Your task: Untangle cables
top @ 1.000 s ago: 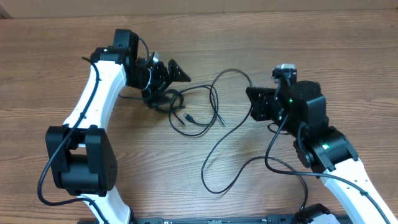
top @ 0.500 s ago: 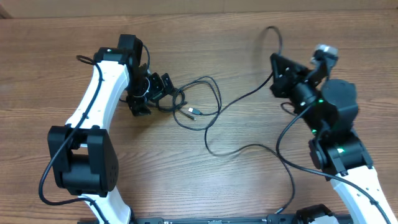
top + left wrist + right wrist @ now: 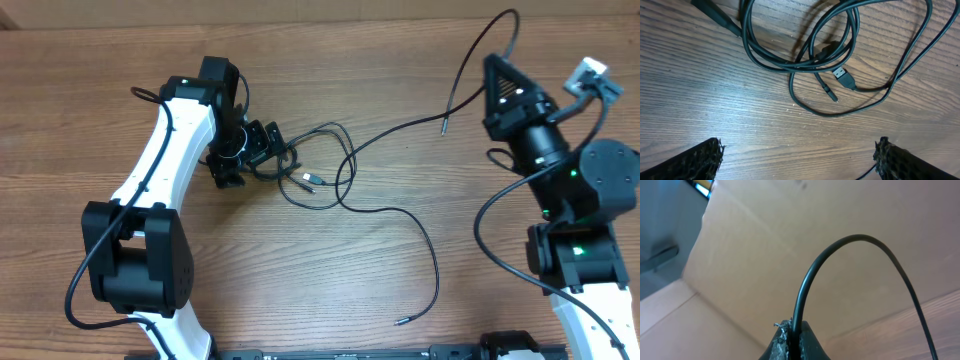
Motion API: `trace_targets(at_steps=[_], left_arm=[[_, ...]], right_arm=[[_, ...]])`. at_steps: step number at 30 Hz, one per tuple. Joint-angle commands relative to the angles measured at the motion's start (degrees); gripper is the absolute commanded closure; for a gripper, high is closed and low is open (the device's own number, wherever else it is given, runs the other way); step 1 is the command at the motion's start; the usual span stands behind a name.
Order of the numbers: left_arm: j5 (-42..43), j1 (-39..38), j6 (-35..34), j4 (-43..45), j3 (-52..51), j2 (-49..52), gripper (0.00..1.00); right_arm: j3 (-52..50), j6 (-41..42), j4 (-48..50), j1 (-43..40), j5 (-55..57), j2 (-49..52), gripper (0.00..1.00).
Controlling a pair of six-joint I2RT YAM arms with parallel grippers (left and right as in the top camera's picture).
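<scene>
A tangle of thin black cables (image 3: 305, 170) lies on the wooden table at the middle left. In the left wrist view (image 3: 805, 47) it shows loops, a USB plug (image 3: 840, 74) and a thin jack tip (image 3: 830, 93). My left gripper (image 3: 255, 155) sits just left of the tangle, open and empty, with its fingers wide apart over bare wood (image 3: 800, 152). My right gripper (image 3: 498, 75) is raised at the far right, shut on one black cable (image 3: 812, 275). That cable arcs above the gripper (image 3: 480, 40) and hangs to a small tip (image 3: 443, 128). The same cable (image 3: 425, 240) trails past the tangle to its other free end at the front (image 3: 400, 322).
A brown cardboard wall (image 3: 765, 245) stands behind the table's far edge. The thicker wires fixed to the right arm (image 3: 485, 215) loop beside it.
My right gripper has lifted and moved right and far with its cable, drawing it away from the tangle. The cable's long trailing part has been pulled back, its free end sliding left. The left gripper has stayed beside the tangle.
</scene>
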Motion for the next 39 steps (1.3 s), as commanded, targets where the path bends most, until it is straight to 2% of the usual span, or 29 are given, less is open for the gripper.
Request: trace_targets(at_steps=[1, 7, 14, 22, 27, 33, 39], left_arm=[[-0.76, -0.44, 1.14, -0.20, 0.85, -0.22, 0.00], [-0.76, -0.44, 1.11, 0.09, 0.85, -0.22, 0.00], [-0.76, -0.44, 1.11, 0.94, 0.85, -0.22, 0.01], [-0.76, -0.44, 1.11, 0.94, 0.85, -0.22, 0.00], [-0.76, -0.44, 1.11, 0.94, 0.85, -0.22, 0.00], [-0.76, -0.44, 1.11, 0.94, 0.85, -0.22, 0.01], [-0.76, -0.44, 1.11, 0.94, 0.85, -0.22, 0.00]], right_arm=[[1.77, 0.66, -0.72, -3.91, 4.24, -1.62, 0.96], [1.77, 0.50, -5.46, -10.69, 4.57, -1.53, 0.96], [1.77, -3.28, -14.53, -18.49, 5.20, -1.49, 0.96], [4.68, -3.50, -17.42, -24.96, 0.85, 0.81, 0.96], [15.04, -8.11, -24.09, -26.29, -2.38, 6.97, 0.96], [34.82, -15.91, -37.83, -28.98, -2.36, 17.40, 0.96], [54.21, -16.33, -48.92, -33.35, -3.76, 28.70, 0.96]])
